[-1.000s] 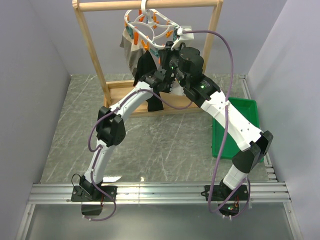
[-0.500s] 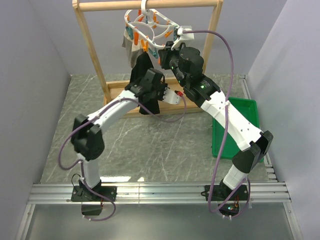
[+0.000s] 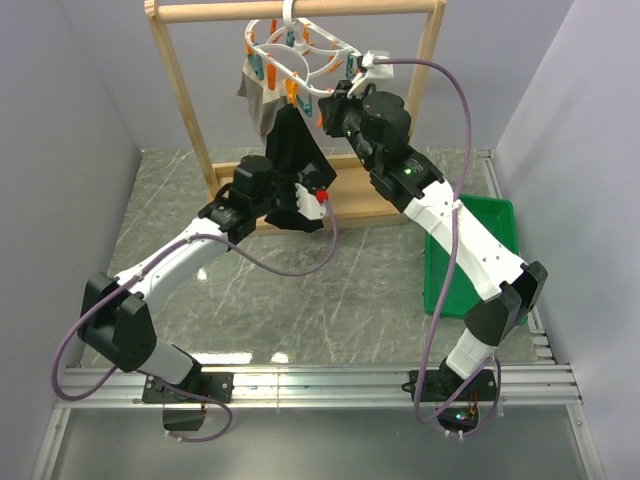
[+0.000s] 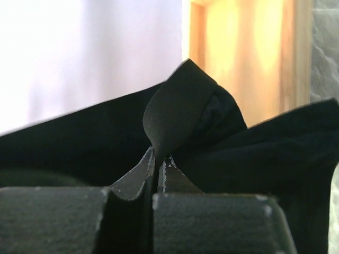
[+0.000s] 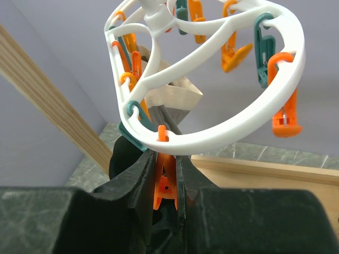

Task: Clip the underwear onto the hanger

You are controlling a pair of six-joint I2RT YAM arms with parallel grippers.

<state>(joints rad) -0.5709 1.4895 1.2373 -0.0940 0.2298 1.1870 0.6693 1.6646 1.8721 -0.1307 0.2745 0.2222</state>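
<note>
The white oval hanger [image 3: 300, 50] with orange and teal pegs hangs by its hook from the wooden rack's top bar. The black underwear [image 3: 298, 140] hangs below its near rim. In the left wrist view my left gripper [image 4: 159, 156] is shut on a raised fold of the underwear [image 4: 175, 111]. From above, the left gripper [image 3: 290, 182] sits low against the hanging cloth. My right gripper [image 5: 167, 177] is shut on an orange peg [image 5: 166, 185] under the hanger frame [image 5: 238, 132], with the underwear [image 5: 122, 156] just behind it. From above, the right gripper [image 3: 335, 100] is at the frame's near right.
A tall wooden rack [image 3: 185, 100] stands at the back, its base board on the marble table. A grey-beige garment [image 3: 258, 95] is pegged at the hanger's left side. A green bin [image 3: 480, 250] lies at the right, partly under the right arm.
The left arm has swung left and raised its gripper, its elbow moving out toward the left wall. Its gripper has closed on the underwear. The right arm has held still on the peg.
</note>
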